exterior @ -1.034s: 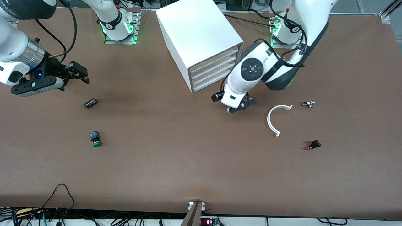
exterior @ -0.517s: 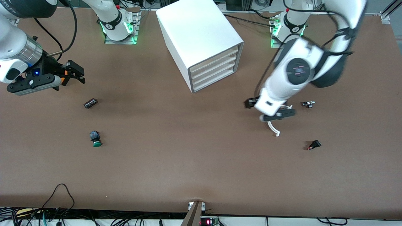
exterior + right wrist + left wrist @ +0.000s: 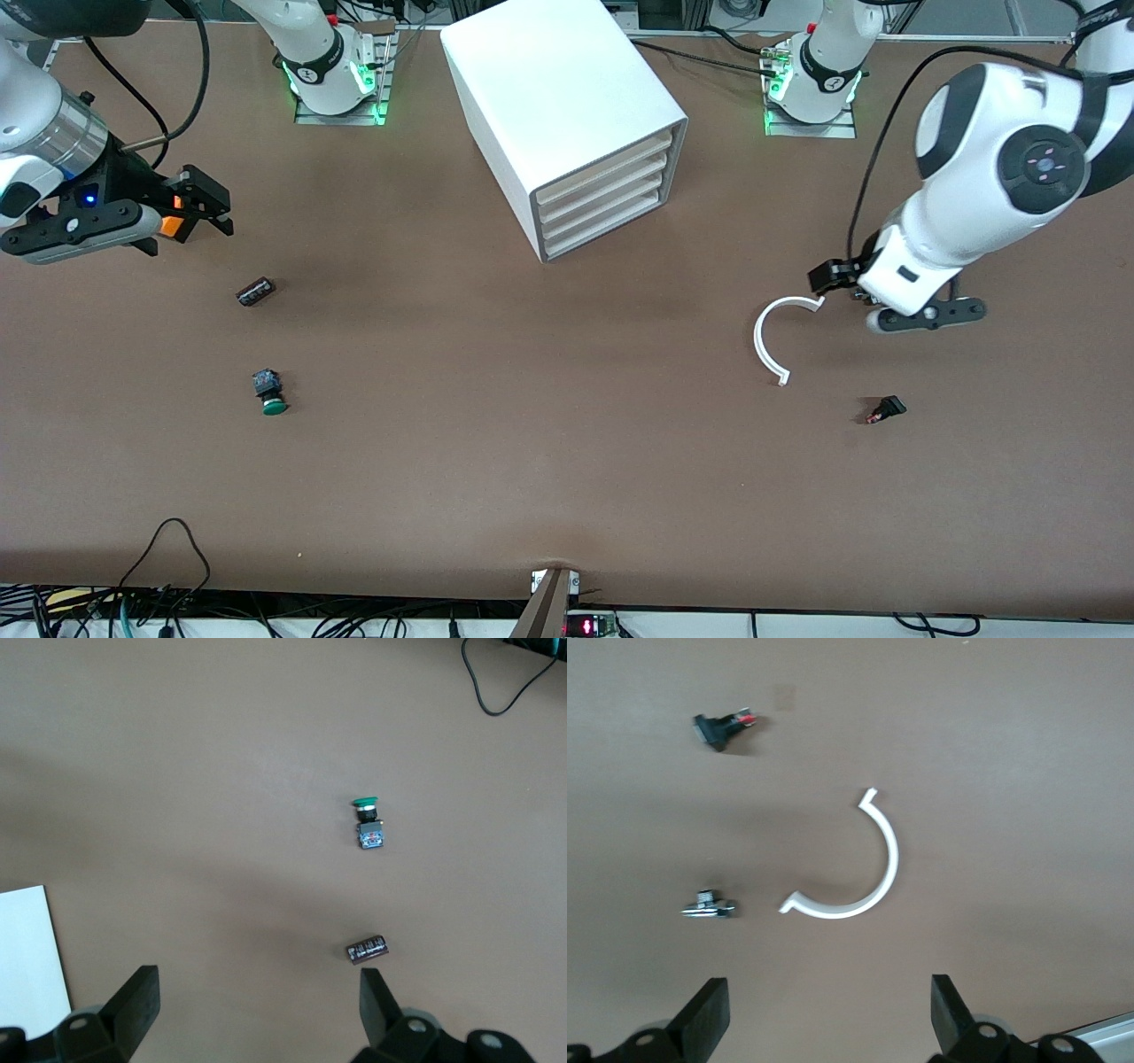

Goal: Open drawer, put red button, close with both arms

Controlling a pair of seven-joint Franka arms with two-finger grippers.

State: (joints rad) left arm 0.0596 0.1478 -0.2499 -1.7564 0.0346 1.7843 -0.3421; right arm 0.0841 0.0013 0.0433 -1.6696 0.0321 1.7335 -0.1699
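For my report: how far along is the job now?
Done: nothing; the cabinet drawers are shut. In hand: nothing; the open left gripper hangs above the table near the red button, the open right gripper waits at its own end. Left: open, load, close.

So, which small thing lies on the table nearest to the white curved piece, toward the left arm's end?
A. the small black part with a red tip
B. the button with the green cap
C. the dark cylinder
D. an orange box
A: the small black part with a red tip lies close to the white curved piece, nearer to the front camera, while the green-capped button and the dark cylinder lie toward the right arm's end.
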